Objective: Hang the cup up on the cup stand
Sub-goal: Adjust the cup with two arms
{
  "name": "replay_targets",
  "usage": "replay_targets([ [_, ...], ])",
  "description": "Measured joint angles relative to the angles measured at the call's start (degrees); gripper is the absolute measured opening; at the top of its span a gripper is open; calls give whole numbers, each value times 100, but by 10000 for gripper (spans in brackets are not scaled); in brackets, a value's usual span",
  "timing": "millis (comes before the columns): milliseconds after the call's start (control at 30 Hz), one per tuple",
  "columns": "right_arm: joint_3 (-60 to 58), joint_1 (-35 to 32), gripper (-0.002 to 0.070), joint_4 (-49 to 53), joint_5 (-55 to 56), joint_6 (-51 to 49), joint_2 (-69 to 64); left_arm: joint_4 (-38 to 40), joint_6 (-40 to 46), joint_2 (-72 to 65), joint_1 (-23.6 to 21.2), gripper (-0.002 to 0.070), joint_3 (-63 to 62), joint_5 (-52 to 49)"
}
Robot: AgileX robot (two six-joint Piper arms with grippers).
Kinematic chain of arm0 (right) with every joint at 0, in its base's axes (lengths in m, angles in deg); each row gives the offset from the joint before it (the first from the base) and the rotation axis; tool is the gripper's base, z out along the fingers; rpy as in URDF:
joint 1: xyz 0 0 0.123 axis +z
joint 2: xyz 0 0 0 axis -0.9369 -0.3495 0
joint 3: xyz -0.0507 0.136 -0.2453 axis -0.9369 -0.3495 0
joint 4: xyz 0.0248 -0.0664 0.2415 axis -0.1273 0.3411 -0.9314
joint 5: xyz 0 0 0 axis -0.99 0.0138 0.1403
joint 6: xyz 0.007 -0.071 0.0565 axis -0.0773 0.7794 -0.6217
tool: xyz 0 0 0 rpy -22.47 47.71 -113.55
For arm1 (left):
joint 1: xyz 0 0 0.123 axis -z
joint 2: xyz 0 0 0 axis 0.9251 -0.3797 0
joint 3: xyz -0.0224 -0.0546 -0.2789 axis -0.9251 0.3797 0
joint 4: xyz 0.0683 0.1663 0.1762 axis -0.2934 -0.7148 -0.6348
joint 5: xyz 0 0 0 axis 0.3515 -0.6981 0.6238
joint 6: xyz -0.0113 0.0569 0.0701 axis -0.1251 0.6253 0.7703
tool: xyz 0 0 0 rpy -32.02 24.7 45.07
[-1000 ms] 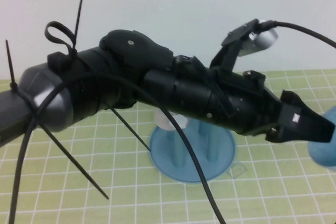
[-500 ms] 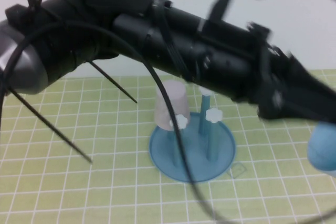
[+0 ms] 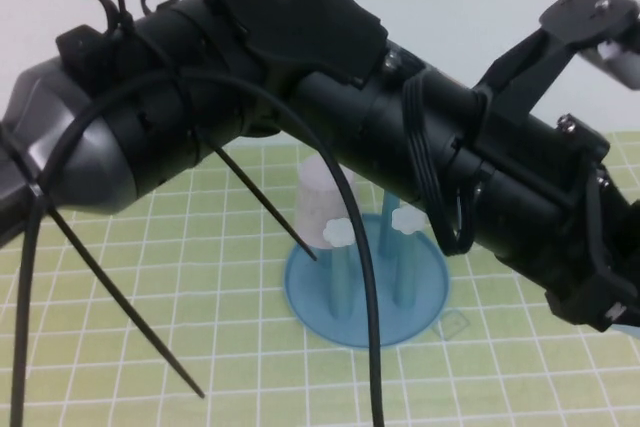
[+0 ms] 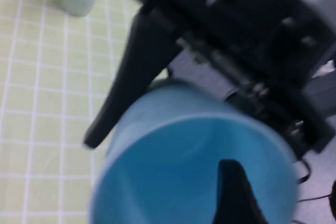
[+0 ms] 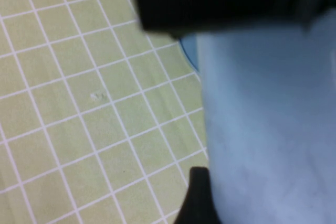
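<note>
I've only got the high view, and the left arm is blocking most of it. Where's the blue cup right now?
Observer: The left wrist view shows the cup right in front of the left gripper, with its open mouth facing that camera.
Operator: Is anything holding it?
Observer: The right gripper looks shut on it. One of its fingers lies along the cup's outer side.
Operator: And the left fingers?
Observer: They are open. The one finger I can see reaches inside the cup's mouth.
</note>
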Motion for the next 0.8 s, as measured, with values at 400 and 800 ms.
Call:
replay_targets([
  [400, 0, 0, 556, -11, 0, 0, 0, -267, -145, -223, 160, 179, 0, 173],
  [800, -11, 0, 557, 163, 257, 7, -56, 180, 9, -517, 160, 0, 0, 335],
])
